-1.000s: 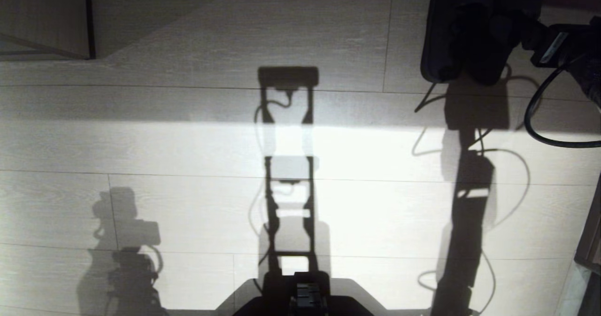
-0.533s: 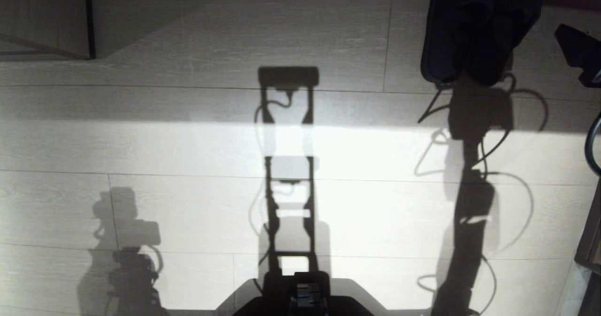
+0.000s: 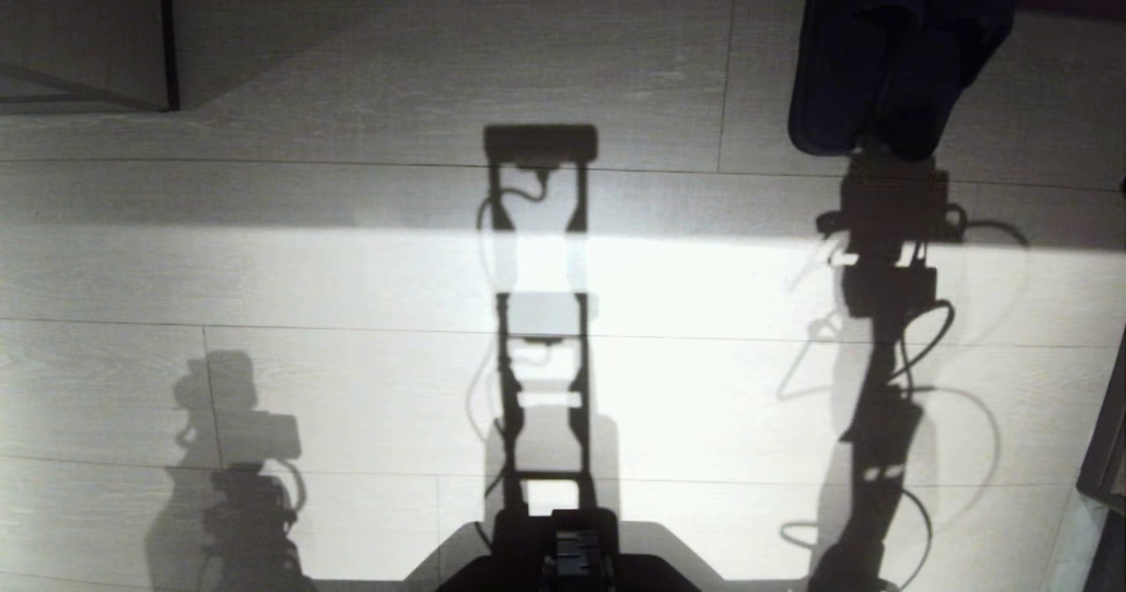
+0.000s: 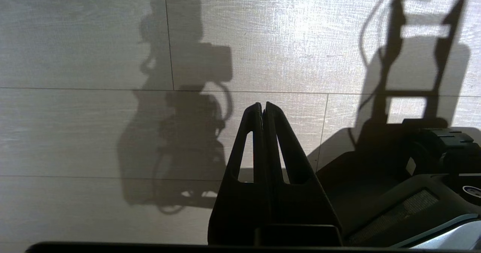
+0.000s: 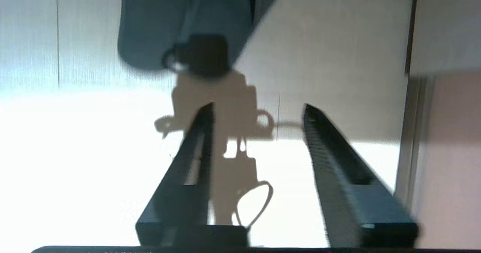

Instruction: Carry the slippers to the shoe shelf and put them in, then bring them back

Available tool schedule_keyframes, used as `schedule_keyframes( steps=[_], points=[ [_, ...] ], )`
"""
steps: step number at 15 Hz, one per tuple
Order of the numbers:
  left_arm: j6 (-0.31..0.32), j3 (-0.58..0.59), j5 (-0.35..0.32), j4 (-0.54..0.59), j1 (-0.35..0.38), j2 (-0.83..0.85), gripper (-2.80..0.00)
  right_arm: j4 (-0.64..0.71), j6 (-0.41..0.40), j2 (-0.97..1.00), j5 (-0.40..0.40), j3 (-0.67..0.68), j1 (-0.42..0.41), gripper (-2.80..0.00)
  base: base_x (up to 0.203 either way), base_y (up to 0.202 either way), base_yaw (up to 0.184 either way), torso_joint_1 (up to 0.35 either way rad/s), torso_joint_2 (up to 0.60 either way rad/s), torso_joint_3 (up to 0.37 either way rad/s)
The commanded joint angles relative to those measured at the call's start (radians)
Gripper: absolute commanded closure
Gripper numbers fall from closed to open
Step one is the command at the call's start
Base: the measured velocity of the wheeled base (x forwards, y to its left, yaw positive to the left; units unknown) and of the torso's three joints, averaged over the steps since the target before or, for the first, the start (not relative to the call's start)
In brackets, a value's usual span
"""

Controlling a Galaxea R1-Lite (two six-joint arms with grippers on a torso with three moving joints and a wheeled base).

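right gripper (image 5: 257,110) empty; slippers (image 3: 888,55) cropped.

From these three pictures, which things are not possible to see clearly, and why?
- The slippers: head view, cut off by the top edge and in deep shadow; whether one or two lie there is unclear.
- The slippers in the right wrist view: blurred, cut by the top edge.
- Right end effector: outside the head view; only its shadow falls on the floor.
- Left end effector: seen only in its wrist view, fingers together.
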Motion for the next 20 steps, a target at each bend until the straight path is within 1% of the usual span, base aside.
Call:
schedule_keyframes(
  steps=[1, 4, 8, 11, 12, 15, 16, 17, 18, 19, 20],
  points=[
    [0.000, 0.000, 0.000, 0.000, 0.000, 0.000, 0.00, -0.001, -0.002, -0.089, -0.002, 0.074, 0.000, 0.00, 0.000, 0.000, 0.000, 0.000, 0.00, 0.000],
    [0.000, 0.000, 0.002, 0.000, 0.000, 0.000, 0.00, 0.042, -0.004, -0.240, 0.007, 0.216, 0.000, 0.00, 0.000, 0.000, 0.000, 0.000, 0.00, 0.000],
    [0.000, 0.000, 0.000, 0.000, 0.000, 0.000, 0.00, 0.240, -0.008, -0.600, 0.036, 0.390, 0.004, 0.00, 0.000, 0.000, 0.000, 0.000, 0.00, 0.000],
    [0.000, 0.000, 0.000, 0.000, 0.000, 0.000, 0.00, 0.370, 0.003, -0.782, 0.092, 0.519, -0.007, 0.00, 0.000, 0.000, 0.000, 0.000, 0.00, 0.000],
    [0.000, 0.000, 0.000, 0.000, 0.000, 0.000, 0.00, 0.413, 0.018, -0.836, 0.123, 0.529, -0.020, 0.00, 0.000, 0.000, 0.000, 0.000, 0.00, 0.000],
    [0.000, 0.000, 0.000, 0.000, 0.000, 0.000, 0.00, 0.621, 0.045, -1.011, 0.214, 0.531, -0.037, 0.00, 0.000, 0.000, 0.000, 0.000, 0.00, 0.000],
    [0.000, 0.000, 0.000, 0.000, 0.000, 0.000, 0.00, 0.662, 0.074, -1.026, 0.244, 0.531, -0.039, 0.00, 0.000, 0.000, 0.000, 0.000, 0.00, 0.000],
    [0.000, 0.000, 0.000, 0.000, 0.000, 0.000, 0.00, 0.739, 0.118, -1.020, 0.266, 0.531, -0.041, 0.00, 0.000, 0.000, 0.000, 0.000, 0.00, 0.000],
    [0.000, 0.000, 0.000, 0.000, 0.000, 0.000, 0.00, 0.807, 0.125, -1.020, 0.272, 0.529, -0.042, 0.00, 0.000, 0.000, 0.000, 0.000, 0.00, 0.000],
    [0.000, 0.000, 0.000, 0.000, 0.000, 0.000, 0.00, 0.815, 0.126, -1.020, 0.276, 0.530, -0.042, 0.00, 0.000, 0.000, 0.000, 0.000, 0.00, 0.000],
    [0.000, 0.000, 0.000, 0.000, 0.000, 0.000, 0.00, 0.782, 0.132, -1.020, 0.278, 0.531, -0.042, 0.00, 0.000, 0.000, 0.000, 0.000, 0.00, 0.000]
  ],
)
